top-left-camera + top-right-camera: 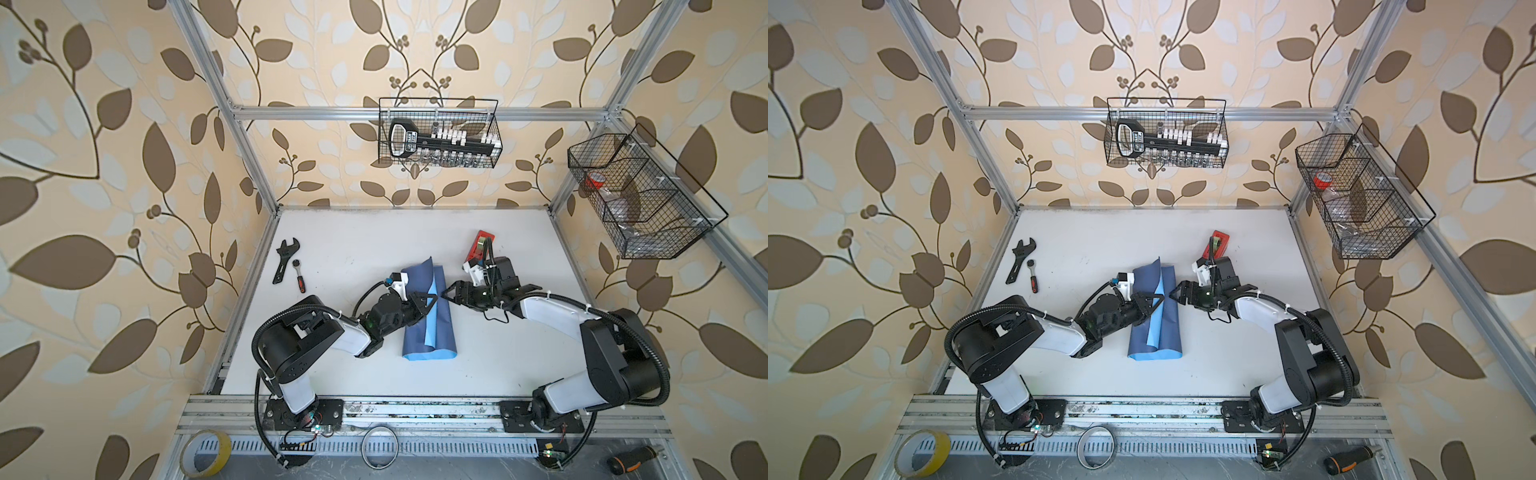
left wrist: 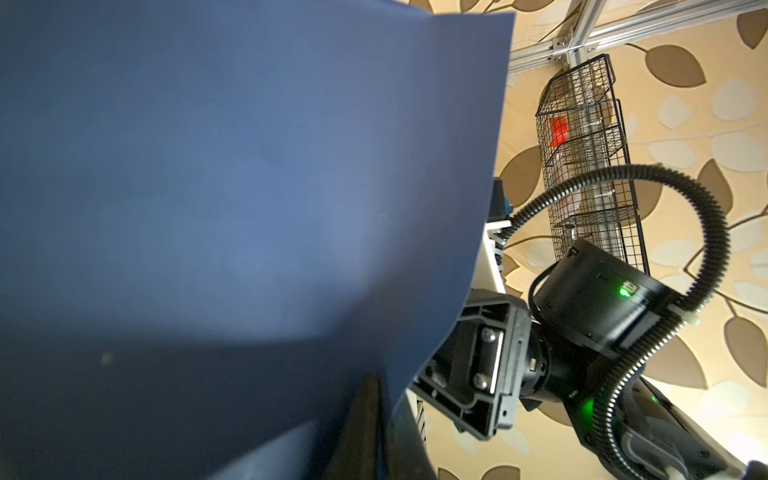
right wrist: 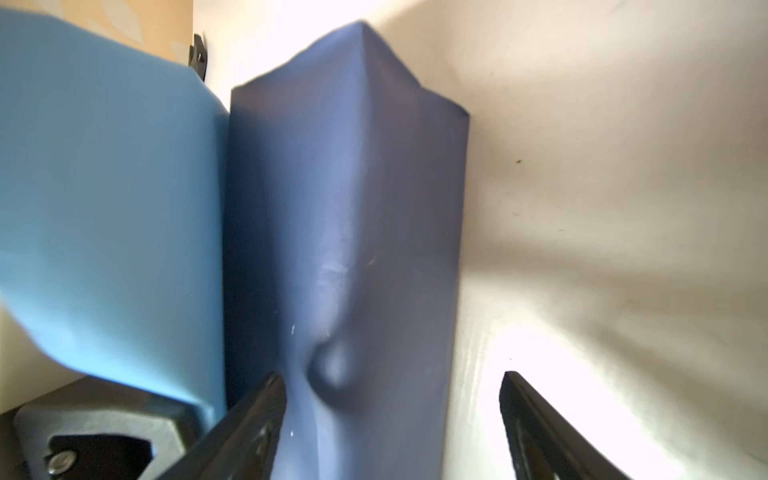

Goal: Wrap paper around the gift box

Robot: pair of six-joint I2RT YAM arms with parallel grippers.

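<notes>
The paper (image 1: 428, 328) lies folded into a long slate-blue bundle mid-table, with a light-blue strip showing along the seam and at the near end. One flap stands up at its far end. The gift box is hidden under the paper. My left gripper (image 1: 430, 301) reaches over the bundle from the left, its jaws close together on the raised flap; in the left wrist view the paper (image 2: 249, 166) fills the picture beside one dark finger (image 2: 365, 415). My right gripper (image 3: 390, 415) stands open at the bundle's right side, over the paper (image 3: 345, 208) and the white table.
A red tape dispenser (image 1: 482, 245) stands behind the right wrist. A black wrench (image 1: 284, 259) and a ratchet (image 1: 298, 276) lie at the far left of the table. Wire baskets hang on the back rail (image 1: 440, 133) and the right post (image 1: 640, 195).
</notes>
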